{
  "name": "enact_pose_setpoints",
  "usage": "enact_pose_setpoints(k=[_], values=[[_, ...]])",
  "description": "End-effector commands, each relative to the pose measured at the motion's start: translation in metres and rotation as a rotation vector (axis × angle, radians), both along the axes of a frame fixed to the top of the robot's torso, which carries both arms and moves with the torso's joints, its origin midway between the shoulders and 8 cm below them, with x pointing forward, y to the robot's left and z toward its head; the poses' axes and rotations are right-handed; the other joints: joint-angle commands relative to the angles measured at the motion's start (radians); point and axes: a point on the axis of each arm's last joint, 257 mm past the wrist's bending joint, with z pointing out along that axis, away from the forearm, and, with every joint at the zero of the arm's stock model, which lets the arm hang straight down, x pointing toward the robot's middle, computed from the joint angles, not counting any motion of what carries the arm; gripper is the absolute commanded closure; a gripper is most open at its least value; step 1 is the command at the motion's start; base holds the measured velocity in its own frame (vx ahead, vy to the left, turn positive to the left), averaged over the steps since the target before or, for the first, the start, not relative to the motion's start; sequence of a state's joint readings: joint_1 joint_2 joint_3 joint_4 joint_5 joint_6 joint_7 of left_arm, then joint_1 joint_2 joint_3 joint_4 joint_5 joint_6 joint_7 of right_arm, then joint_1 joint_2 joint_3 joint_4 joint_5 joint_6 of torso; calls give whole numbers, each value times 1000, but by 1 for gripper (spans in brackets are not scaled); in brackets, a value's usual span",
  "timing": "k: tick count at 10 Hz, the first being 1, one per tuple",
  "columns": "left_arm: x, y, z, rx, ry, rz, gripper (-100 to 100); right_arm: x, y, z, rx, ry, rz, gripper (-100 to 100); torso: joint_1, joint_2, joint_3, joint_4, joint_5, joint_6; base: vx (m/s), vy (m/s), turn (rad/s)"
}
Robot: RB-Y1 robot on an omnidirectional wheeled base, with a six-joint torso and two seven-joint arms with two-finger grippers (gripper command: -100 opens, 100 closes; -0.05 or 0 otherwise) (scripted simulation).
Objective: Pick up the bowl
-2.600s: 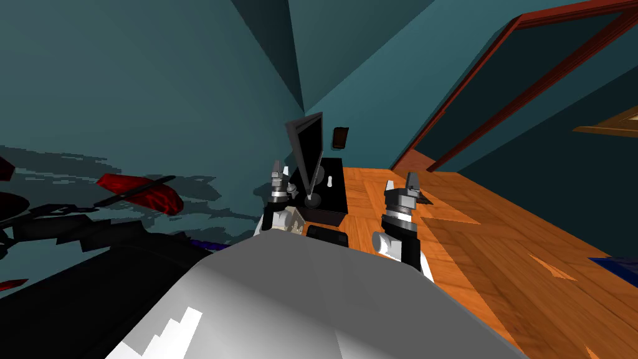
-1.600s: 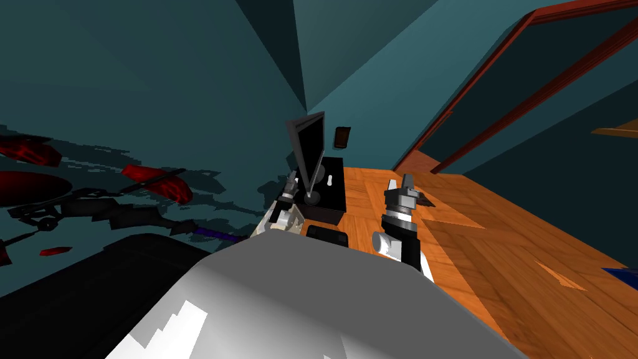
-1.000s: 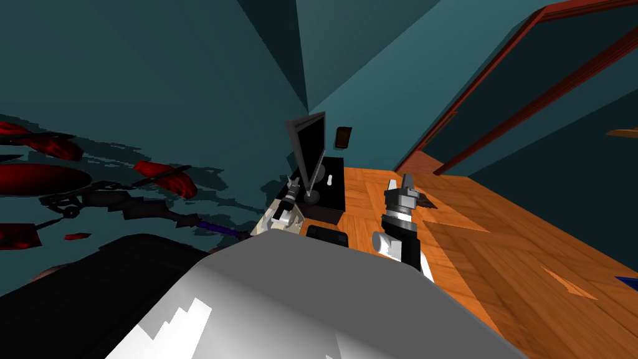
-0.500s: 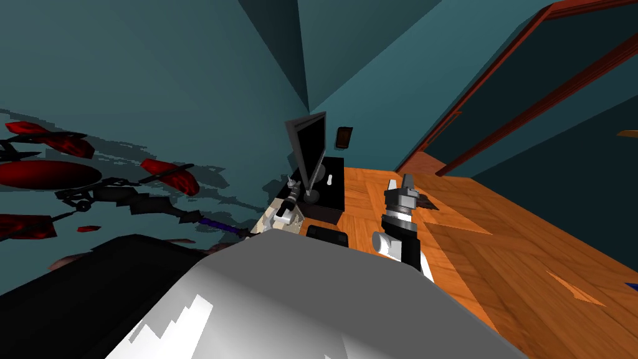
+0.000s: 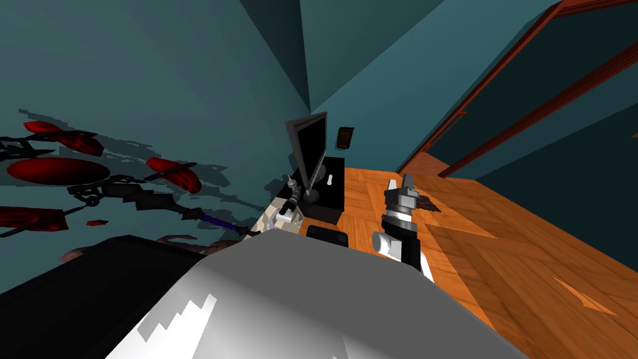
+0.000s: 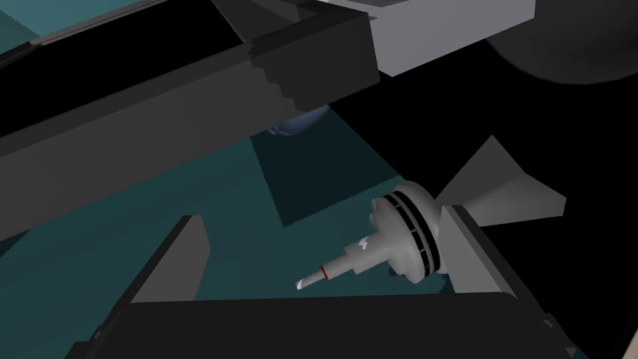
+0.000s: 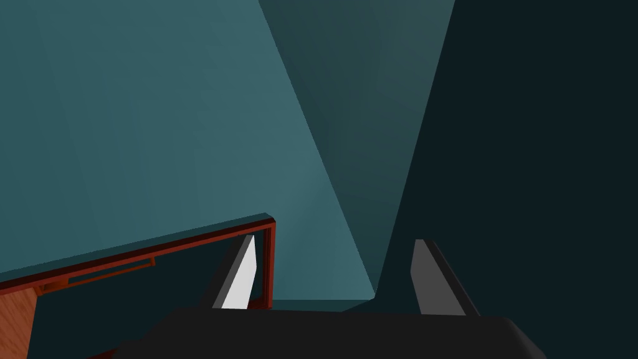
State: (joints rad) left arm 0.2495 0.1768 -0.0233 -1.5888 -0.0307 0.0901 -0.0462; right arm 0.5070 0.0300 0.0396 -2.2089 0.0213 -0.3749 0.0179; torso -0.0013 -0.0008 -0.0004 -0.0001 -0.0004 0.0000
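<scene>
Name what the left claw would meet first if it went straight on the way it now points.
Likely the grey ribbed knob with a thin rod, just inside the open left claw. Past it lie a teal surface and a dark slab; depth is unclear.

You have nothing to read here: no lettering, number, brand or sign can be made out on any surface. The monitor screen (image 5: 309, 146) at the far wall is plain dark. The small dark plate (image 5: 344, 138) on the wall to its right is too small to tell any marking. The grey stem (image 6: 339, 265) in the left wrist view bears a thin red band, which is a plain ring and not a character.
</scene>
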Motion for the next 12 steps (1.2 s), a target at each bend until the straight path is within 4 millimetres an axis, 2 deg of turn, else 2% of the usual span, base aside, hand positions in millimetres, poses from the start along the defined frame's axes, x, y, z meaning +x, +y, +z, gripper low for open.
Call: enact_pose_setpoints(k=[1,3,4,5,6,8,10,12], values=[[0,4,-11,-4,40,11,-100,0,0,0,0,0,0,0,0,0,0,0,0,0,8,-17,13],[-2,12,-40,-22,126,41,-100,0,0,0,0,0,0,0,0,0,0,0,0,0,16,-21,30],[-3,13,-42,-22,136,43,-100,0,0,0,0,0,0,0,0,-1,-1,0,0,0,17,-18,13],[-6,16,-57,-33,183,59,-100,0,0,0,0,0,0,0,0,-1,0,0,0,0,15,-15,26],[-6,16,-57,-33,183,59,-100,0,0,0,0,0,0,0,0,0,0,0,0,0,13,-11,13],[-11,21,-83,-58,269,90,-100,0,0,0,0,0,0,0,0,-1,0,0,0,0,28,-17,24],[-15,22,-96,-73,313,105,-100,0,0,0,0,0,0,0,0,-2,-1,0,0,0,35,-16,15],[-22,20,-118,-106,391,130,-100,0,0,0,0,0,0,0,1,-2,-1,0,0,0,35,-14,18]])
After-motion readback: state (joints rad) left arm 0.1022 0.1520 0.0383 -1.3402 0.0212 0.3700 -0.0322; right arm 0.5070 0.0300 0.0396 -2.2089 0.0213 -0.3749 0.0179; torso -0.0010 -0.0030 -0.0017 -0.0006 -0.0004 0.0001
